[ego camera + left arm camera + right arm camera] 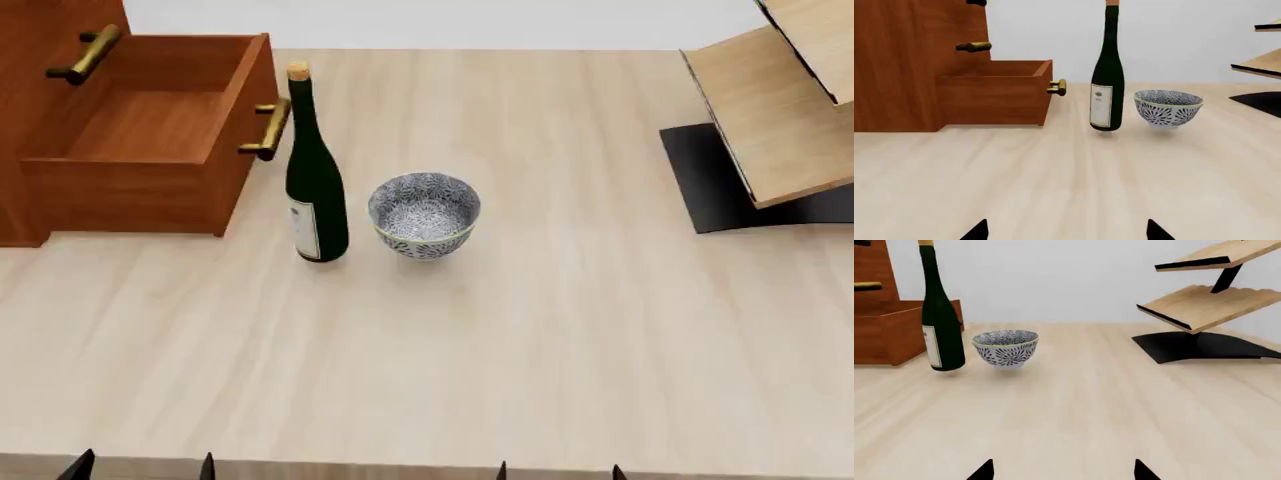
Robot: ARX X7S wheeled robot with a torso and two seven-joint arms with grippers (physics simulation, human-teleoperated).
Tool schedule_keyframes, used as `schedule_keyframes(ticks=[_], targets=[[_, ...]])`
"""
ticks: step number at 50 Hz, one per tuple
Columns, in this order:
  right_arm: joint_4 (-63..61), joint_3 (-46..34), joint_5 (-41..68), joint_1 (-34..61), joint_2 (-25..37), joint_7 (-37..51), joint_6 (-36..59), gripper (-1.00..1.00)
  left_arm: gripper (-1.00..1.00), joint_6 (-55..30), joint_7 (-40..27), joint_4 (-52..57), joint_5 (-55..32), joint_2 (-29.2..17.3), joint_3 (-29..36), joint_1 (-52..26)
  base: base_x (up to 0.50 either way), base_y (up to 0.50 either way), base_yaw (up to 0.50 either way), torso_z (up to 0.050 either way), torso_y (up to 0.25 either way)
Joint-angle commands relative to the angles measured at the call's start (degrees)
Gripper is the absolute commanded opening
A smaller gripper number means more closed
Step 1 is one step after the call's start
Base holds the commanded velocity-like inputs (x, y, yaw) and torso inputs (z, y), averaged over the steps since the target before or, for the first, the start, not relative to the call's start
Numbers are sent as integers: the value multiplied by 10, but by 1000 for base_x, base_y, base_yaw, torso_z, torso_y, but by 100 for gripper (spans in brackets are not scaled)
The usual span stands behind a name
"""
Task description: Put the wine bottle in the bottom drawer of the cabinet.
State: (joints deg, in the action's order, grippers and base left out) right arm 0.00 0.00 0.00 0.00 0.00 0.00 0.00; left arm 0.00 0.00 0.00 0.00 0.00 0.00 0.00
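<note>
Five items on one pale wooden table (561, 350), listed from the head view.

1. Cabinet (40, 30): reddish-brown wood, at 10 o'clock in the far corner. Brass bar handles show on the upper fronts.
2. Bottom drawer (147, 130): pulled out toward the table's middle, open top, nothing seen inside. Its brass handle (271, 128) sits on the front face, pointing to 3 o'clock.
3. Wine bottle (316, 195): dark green, cream label, tan cork. Stands upright on the table just beside the drawer front, at 11 o'clock from the table's centre, outside the drawer. Nothing grips it.
4. Bowl (424, 213): blue-and-white pattern, upright, just beside the bottle at its 3 o'clock; they do not touch.
5. Rack (781, 100): slanted light-wood shelves on a black base, at 2 o'clock, well apart from the bottle and bowl.

Left gripper (1066, 232): only two dark fingertips show at the edge of the wrist view, spread wide apart, holding nothing, well short of the bottle.

Right gripper (1062, 471): likewise two dark tips set wide apart, empty, over bare table, facing the bowl and rack.

Both grippers lie at 6 o'clock, at the near table edge.
</note>
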Motion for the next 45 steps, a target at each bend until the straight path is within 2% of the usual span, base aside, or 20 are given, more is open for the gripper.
schedule_keyframes(ticks=[1, 5, 19, 45], targets=[[1, -15, 11, 0, 11, 14, -2, 100, 100, 1, -9, -1, -8, -8, 9, 1, 0, 0, 0, 0, 0], [4, -26, 20, 2, 19, 20, -2, 100, 100, 8, -18, 2, 7, -19, 36, 5, 0, 0, 0, 0, 0], [9, -56, 12, 3, 36, 44, -13, 100, 100, 11, -46, -2, 0, -35, 53, 4, 0, 0, 0, 2, 0], [8, -82, 15, 4, 56, 70, -18, 100, 100, 12, -75, -5, -7, -51, 76, 1, 0, 0, 0, 50, 0]])
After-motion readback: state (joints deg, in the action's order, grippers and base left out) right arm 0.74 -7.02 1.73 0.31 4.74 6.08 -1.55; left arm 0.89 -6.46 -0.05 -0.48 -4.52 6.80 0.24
